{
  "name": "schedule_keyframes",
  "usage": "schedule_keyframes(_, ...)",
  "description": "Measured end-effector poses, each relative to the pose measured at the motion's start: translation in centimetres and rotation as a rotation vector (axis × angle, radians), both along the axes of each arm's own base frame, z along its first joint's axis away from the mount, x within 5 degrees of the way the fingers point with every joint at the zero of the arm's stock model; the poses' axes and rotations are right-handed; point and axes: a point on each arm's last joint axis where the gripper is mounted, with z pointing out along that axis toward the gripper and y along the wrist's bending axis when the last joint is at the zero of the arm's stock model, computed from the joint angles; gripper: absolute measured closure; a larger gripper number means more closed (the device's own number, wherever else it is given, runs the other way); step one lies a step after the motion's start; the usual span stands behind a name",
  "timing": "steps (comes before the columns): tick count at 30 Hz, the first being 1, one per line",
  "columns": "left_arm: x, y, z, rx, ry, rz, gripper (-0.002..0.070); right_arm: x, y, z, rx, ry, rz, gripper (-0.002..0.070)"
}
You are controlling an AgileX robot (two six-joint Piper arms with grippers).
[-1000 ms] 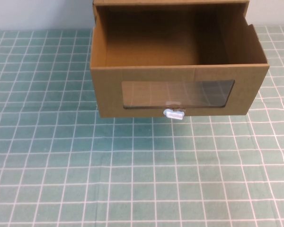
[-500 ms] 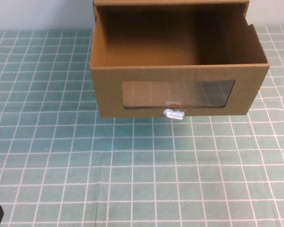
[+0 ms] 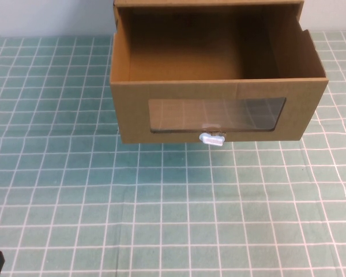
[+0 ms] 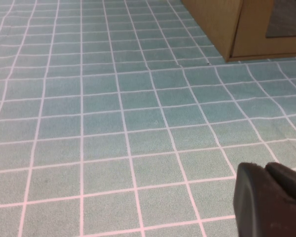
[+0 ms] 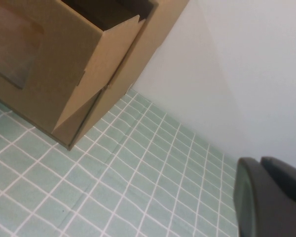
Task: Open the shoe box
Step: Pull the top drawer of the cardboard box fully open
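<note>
The left gripper point(image 4: 265, 170), fingers pressed together on nothing, hangs low over the green grid mat point(image 4: 113, 123) at the table's near left corner. The right gripper point(image 5: 260, 163) is likewise closed and empty, outside the high view, off the box's right side near the white wall point(image 5: 246, 74). Well ahead of both sits the cardboard shoe box point(image 3: 132, 109), its front flap tilted out toward the robot, inside bare. The pale pull tab point(image 3: 212, 139) under the clear window point(image 3: 216, 114) faces the robot, slightly right of centre. The flap tips out toward the robot, so I judge the opening done, with neither arm near the tab.
</note>
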Motion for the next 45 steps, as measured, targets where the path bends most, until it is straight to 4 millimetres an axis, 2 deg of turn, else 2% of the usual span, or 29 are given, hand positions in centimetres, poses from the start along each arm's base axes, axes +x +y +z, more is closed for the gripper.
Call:
schedule_keyframes(11,0.0,0.0,0.0,0.0,0.0,0.0,0.068,0.0,-0.1,0.0,0.004,-0.003,0.0,0.0689)
schedule_keyframes(17,0.0,0.0,0.0,0.0,0.0,0.0,0.068,-1.5,-2.0,0.6,0.097,-0.085,-0.101,0.0689)
schedule_keyframes(23,0.0,0.0,0.0,-0.001,0.0,0.0,0.068,-3.8,-2.2,1.0,0.292,-0.155,-0.136,0.0689)
schedule_keyframes(30,0.0,0.0,0.0,0.001,0.0,0.0,0.068,-4.4,-0.2,0.3,0.643,0.007,0.017,0.0689)
schedule_keyframes(33,0.0,0.0,0.0,0.001,0.0,0.0,0.068,-4.3,0.7,-0.7,0.723,0.075,0.079,0.069)
schedule_keyframes(36,0.0,0.0,0.0,0.001,0.002,0.0,0.068,-4.2,1.1,-2.3,0.693,0.096,0.095,0.0689)
schedule_keyframes(41,0.0,0.0,0.0,0.001,0.002,0.0,0.068,-4.3,1.2,-5.4,0.636,0.076,0.039,0.0689)
schedule_keyframes(45,0.0,0.0,0.0,0.001,0.002,0.0,0.068,-3.5,1.5,-8.4,0.636,0.116,-0.041,0.0689)
